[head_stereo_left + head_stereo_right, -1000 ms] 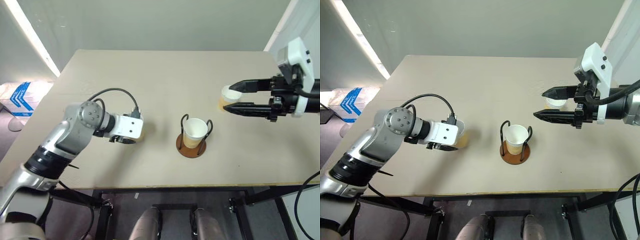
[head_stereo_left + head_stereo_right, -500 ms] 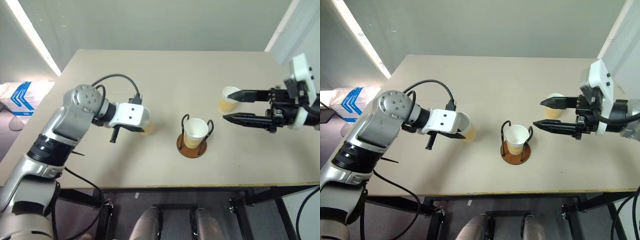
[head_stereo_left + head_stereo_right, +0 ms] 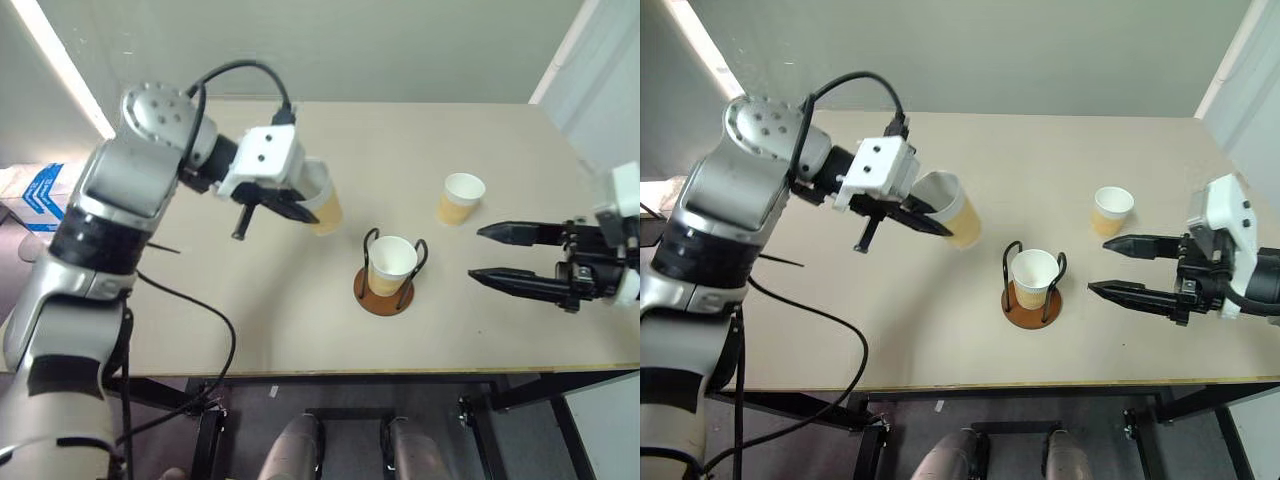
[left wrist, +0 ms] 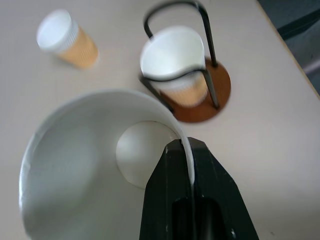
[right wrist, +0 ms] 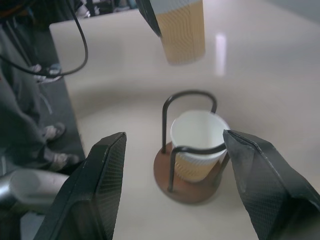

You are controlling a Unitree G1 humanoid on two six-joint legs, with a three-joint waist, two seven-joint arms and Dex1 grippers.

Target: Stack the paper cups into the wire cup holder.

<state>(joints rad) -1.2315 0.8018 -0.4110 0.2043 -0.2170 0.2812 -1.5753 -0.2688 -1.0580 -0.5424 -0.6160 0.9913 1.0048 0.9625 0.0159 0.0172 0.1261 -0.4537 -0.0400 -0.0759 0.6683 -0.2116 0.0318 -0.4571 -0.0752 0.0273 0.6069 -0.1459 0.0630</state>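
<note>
Left gripper (image 3: 930, 222): black fingers pinched on the rim wall of a tapered paper cup, one finger inside the mouth and one outside, as the left wrist view shows (image 4: 186, 165).
Held cup (image 3: 322, 208): white rim and inside, tan-yellow lower wall; tilted, lifted clear of the tabletop, left of and slightly farther than the holder.
Wire cup holder (image 3: 383, 294): round reddish-brown disc base with two upright black wire loops, standing near the middle of the table, toward the near edge.
Cup in holder (image 3: 390, 265): second tan-and-white paper cup, upright between the two loops, seated on the disc, mouth open upward.
Loose cup (image 3: 460, 198): third paper cup of the same kind, upright on the table, right of and farther than the holder, well apart from both grippers.
Right gripper (image 3: 484, 254): two long black fingers spread wide with nothing between them, pointing left toward the holder, hanging at the right side of the table, nearer than the loose cup.
Right wrist view: holder with its cup framed between the two spread fingers (image 5: 90, 190), held cup above and beyond it.
Table (image 3: 250, 320): pale beige rectangular top.
Beside the table: a person's legs and shoes in the right wrist view (image 5: 47, 150).
</note>
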